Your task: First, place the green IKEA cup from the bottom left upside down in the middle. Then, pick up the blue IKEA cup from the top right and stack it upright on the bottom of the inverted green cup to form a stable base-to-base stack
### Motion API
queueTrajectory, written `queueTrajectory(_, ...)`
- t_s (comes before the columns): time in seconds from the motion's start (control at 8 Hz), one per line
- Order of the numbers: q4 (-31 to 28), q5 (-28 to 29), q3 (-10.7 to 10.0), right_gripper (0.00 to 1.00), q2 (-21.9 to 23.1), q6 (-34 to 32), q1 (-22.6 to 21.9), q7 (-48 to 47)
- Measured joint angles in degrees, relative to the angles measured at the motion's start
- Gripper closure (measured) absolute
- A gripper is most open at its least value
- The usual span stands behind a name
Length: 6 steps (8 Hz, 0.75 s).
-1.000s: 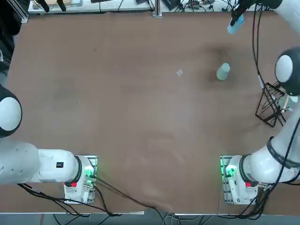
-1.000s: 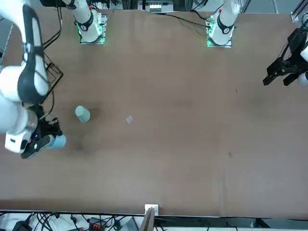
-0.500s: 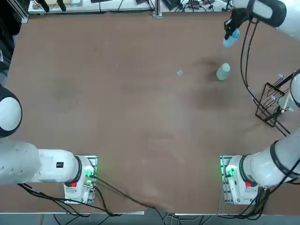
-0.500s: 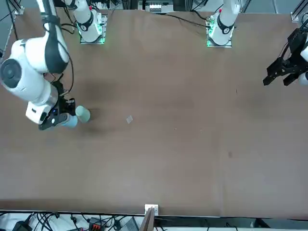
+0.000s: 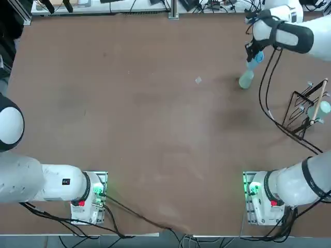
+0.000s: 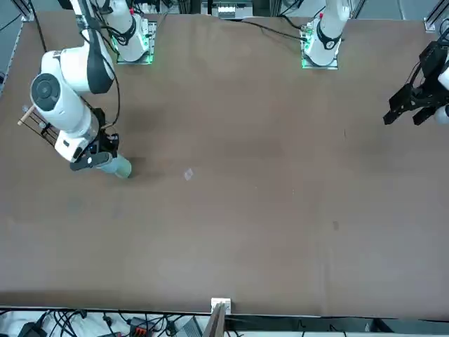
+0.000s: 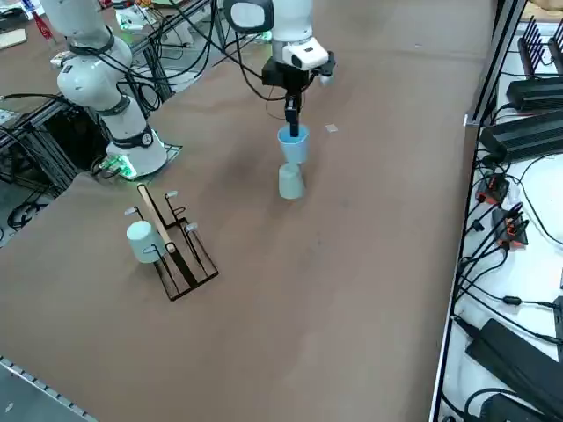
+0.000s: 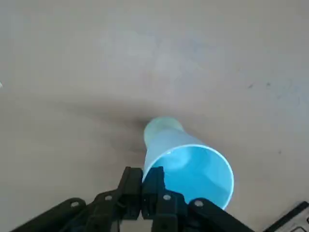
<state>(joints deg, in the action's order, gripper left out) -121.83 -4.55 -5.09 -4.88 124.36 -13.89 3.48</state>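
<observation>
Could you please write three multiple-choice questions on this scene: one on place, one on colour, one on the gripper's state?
1. Where is the blue cup?
A) In the black wire rack
B) Above the inverted green cup
C) By the left arm's base

2. What colour is the cup in the rack?
A) Pale green
B) Red
C) Yellow

3. How is the right gripper?
A) Wide open and empty
B) Resting on the rack
C) Shut on the blue cup

1 B: the blue cup is over the green cup.
2 A: the rack holds a pale green cup.
3 C: the right gripper pinches the blue cup's wall.
</observation>
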Motion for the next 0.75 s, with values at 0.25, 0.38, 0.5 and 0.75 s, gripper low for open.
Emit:
queueTrajectory(0.25,-3.1,-0.5,0.0,0.97,2.2,0.8,-0.1,-0.6)
queueTrajectory(0.38,-3.6,-0.5,0.0,0.97,2.7,0.9,-0.1,-0.6)
queueTrajectory(0.5,-3.7,-0.5,0.0,0.97,2.8,1.0,-0.1,-0.6)
queueTrajectory(0.75,-3.9,-1.5,0.0,0.97,2.5,2.3,-0.1,-0.7)
